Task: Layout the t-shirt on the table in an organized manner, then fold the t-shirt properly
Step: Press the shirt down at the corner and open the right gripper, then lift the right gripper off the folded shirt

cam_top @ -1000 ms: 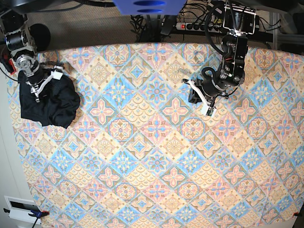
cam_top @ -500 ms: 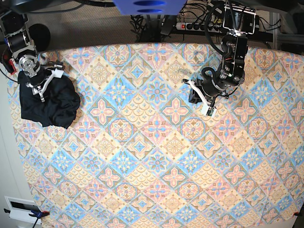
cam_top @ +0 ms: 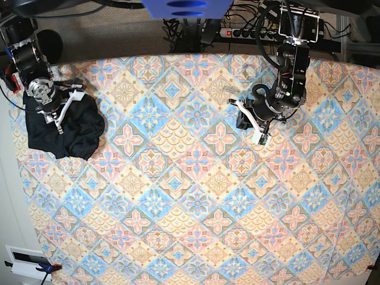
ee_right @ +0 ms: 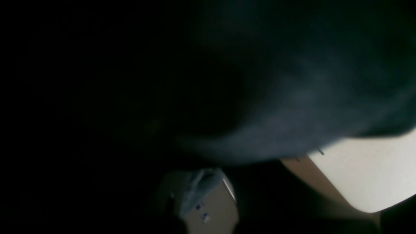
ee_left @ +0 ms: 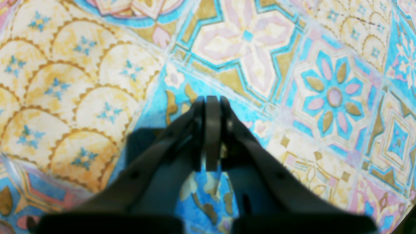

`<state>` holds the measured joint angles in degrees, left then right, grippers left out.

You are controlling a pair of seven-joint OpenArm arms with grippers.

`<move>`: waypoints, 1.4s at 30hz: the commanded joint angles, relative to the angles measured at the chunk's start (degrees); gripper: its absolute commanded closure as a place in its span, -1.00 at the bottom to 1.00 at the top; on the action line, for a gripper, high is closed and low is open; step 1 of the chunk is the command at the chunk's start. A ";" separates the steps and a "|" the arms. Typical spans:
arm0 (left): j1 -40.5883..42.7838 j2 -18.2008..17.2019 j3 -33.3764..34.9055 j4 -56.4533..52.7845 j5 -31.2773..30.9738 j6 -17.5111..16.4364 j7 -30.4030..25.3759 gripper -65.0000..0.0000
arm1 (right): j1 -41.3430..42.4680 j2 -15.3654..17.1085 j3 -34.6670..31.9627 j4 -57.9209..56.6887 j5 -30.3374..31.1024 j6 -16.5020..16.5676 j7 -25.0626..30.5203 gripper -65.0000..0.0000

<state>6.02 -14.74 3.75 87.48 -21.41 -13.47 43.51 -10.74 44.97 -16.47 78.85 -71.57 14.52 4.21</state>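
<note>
The t-shirt (cam_top: 62, 127) lies as 1 crumpled black heap near the table's (cam_top: 196, 196) far left corner in the base view, bunched up with no sleeve or hem spread flat, its left part reaching the table's left edge. The right gripper (cam_top: 59, 116) sits on top of the heap, its dark fingers hidden under the hand. Its jaws are closed; whether they pinch any fabric cannot be told, since the right wrist view is almost wholly filled by dark, blurred cloth (ee_right: 292, 97) right against the lens, with only a pale patch at the lower right corner.

The left gripper (cam_top: 256, 132) hangs over the far right part of the table, well apart from the t-shirt. In the left wrist view its 2 dark fingers (ee_left: 213, 130) meet tip to tip, clamped together with nothing between them, above bare patterned cloth (ee_left: 325, 97) of blue, pink and cream tiles.

Beyond the table's far edge a power strip (cam_top: 249, 32) lies among cables on the floor.
</note>
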 commanded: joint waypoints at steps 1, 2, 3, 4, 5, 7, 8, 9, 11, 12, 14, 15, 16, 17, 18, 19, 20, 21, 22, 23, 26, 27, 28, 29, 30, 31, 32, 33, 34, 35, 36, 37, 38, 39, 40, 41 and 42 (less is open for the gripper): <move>0.09 -0.16 0.08 -0.05 1.50 0.60 2.87 1.00 | -0.11 0.35 1.22 1.46 1.28 0.47 3.92 1.00; 0.09 -0.16 0.08 -0.05 1.50 0.60 2.87 1.00 | -0.20 0.35 2.80 2.07 1.28 0.47 3.92 1.00; 0.09 -0.16 0.08 -0.05 1.50 0.60 2.87 1.00 | -0.20 0.35 3.94 2.51 1.28 0.47 3.92 1.00; 0.09 -0.16 0.08 -0.05 1.50 0.60 2.87 1.00 | -0.20 0.35 5.08 2.78 1.28 0.47 4.01 1.00; 0.09 -0.16 0.08 -0.05 1.50 0.60 2.87 1.00 | -0.20 0.35 6.40 2.95 1.28 0.47 4.01 1.00; 0.09 -0.16 0.08 -0.05 1.50 0.60 2.87 1.00 | -0.11 0.35 8.86 3.30 1.28 0.47 4.10 1.00; 0.09 -0.16 0.08 -0.05 1.50 0.60 2.87 1.00 | -0.03 0.35 10.01 3.30 1.37 0.47 4.10 1.00; 0.09 -0.16 0.08 -0.05 1.50 0.60 2.78 1.00 | 0.15 0.35 11.24 3.30 1.37 0.47 4.10 1.00; 0.09 -0.16 0.16 -0.05 1.50 0.60 2.78 1.00 | 0.15 0.35 13.88 3.30 4.01 0.47 4.10 1.00; 0.09 -0.16 0.25 -0.05 1.50 0.60 2.78 1.00 | 0.15 0.35 15.11 3.30 6.30 0.47 4.10 1.00; 0.09 -0.16 0.25 -0.05 1.41 0.60 2.78 1.00 | 0.15 0.35 17.74 3.39 11.22 0.47 4.10 1.00; 0.09 -0.16 0.25 -0.05 1.41 0.60 2.78 1.00 | 0.15 0.35 19.68 3.48 14.12 0.47 4.10 1.00; 0.09 -0.16 0.25 -0.05 1.41 0.60 2.78 1.00 | 0.15 0.35 21.26 3.83 16.49 0.47 4.10 1.00; 0.18 -0.16 0.25 -0.05 1.41 0.60 2.78 1.00 | 0.15 0.26 23.02 4.54 19.22 0.47 3.92 1.00; 0.18 -0.16 0.16 -0.05 1.41 0.60 2.78 1.00 | 0.15 0.26 24.60 5.68 22.03 0.55 3.92 1.00; 0.18 -0.16 0.16 -0.05 1.41 0.60 2.78 1.00 | 0.15 0.26 26.62 6.82 25.02 0.73 3.84 1.00; 0.18 -0.16 0.16 -0.05 1.41 0.60 2.78 1.00 | 0.15 0.26 28.82 8.32 28.10 0.82 3.75 1.00; 0.18 -0.16 0.16 -0.05 1.41 0.60 2.78 1.00 | -0.03 -0.09 30.84 9.72 31.09 0.90 3.05 1.00; 0.18 -0.16 0.16 -0.05 1.41 0.60 2.78 1.00 | -0.20 -0.88 32.51 11.04 34.69 1.26 0.50 1.00; 0.18 -0.16 0.34 -0.14 1.41 0.60 2.78 1.00 | -0.29 -2.47 34.01 12.54 39.00 2.40 -3.02 1.00; 0.18 -0.16 0.52 -0.14 1.41 0.60 2.60 1.00 | -1.96 -6.68 39.28 17.11 50.16 6.36 -13.48 1.00; 0.18 -0.16 0.60 -0.14 1.41 0.60 1.90 1.00 | -2.75 -8.27 41.74 19.13 53.68 6.97 -17.53 1.00; 0.18 -0.16 0.69 -0.14 1.41 0.60 1.20 0.99 | -3.54 -10.03 43.85 21.06 56.85 7.06 -21.04 1.00; 0.18 -0.16 0.69 -0.14 1.41 0.60 0.93 0.99 | -4.33 -11.78 45.88 23.17 60.36 7.15 -24.82 1.00; 0.18 -0.07 0.69 -0.14 1.41 0.60 0.85 0.99 | -5.30 -13.54 47.81 25.20 63.61 7.15 -28.78 1.00; 0.18 0.37 0.69 -0.23 1.50 0.60 0.85 0.99 | -6.27 -15.12 49.30 26.95 66.60 7.15 -32.56 1.00; 0.18 0.81 0.69 -0.23 1.58 0.60 0.85 0.99 | -7.24 -16.62 50.36 28.45 69.15 7.15 -36.34 1.00; 0.18 0.98 0.69 -0.32 1.67 0.60 0.85 0.99 | -7.94 -18.03 51.24 29.50 71.61 7.15 -38.89 1.00; 0.18 0.98 0.69 -0.58 1.58 0.60 0.85 0.99 | -8.73 -19.43 52.21 30.21 73.72 7.15 -41.26 1.00; 0.18 0.98 0.69 -1.20 1.50 0.60 0.85 0.99 | -9.43 -20.75 53.44 30.82 76.10 7.15 -43.28 1.00; 0.09 1.07 0.69 -2.16 1.50 0.60 0.76 0.99 | -10.22 -22.25 54.75 31.52 78.74 7.15 -45.57 1.00; 0.09 1.07 0.69 -3.13 1.50 0.60 0.49 0.99 | -11.28 -23.56 56.16 31.96 81.46 7.15 -47.68 1.00; 0.00 1.07 0.69 -4.10 1.50 0.51 0.49 0.99 | -12.16 -24.88 57.74 32.14 84.36 7.15 -50.05 1.00; 0.00 1.07 0.69 -4.71 1.41 0.51 0.41 0.99 | -13.21 -26.11 58.89 32.14 86.91 7.15 -51.72 1.00; 0.00 1.07 0.69 -5.06 1.41 0.42 0.41 0.99 | -14.36 -27.34 60.03 32.40 89.81 7.15 -52.78 1.00; 0.00 1.07 0.69 -5.24 1.41 -0.11 0.41 0.99 | -15.85 -28.58 61.00 32.49 92.36 7.15 -53.22 1.00; 0.00 1.07 0.69 -5.42 1.41 -1.25 0.41 1.00 | -17.78 -29.72 61.52 32.49 94.38 7.15 -52.95 1.00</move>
<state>5.23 -13.61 4.05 83.11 -22.44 -15.20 38.28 -28.05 14.83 44.66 110.54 22.90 21.32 -48.77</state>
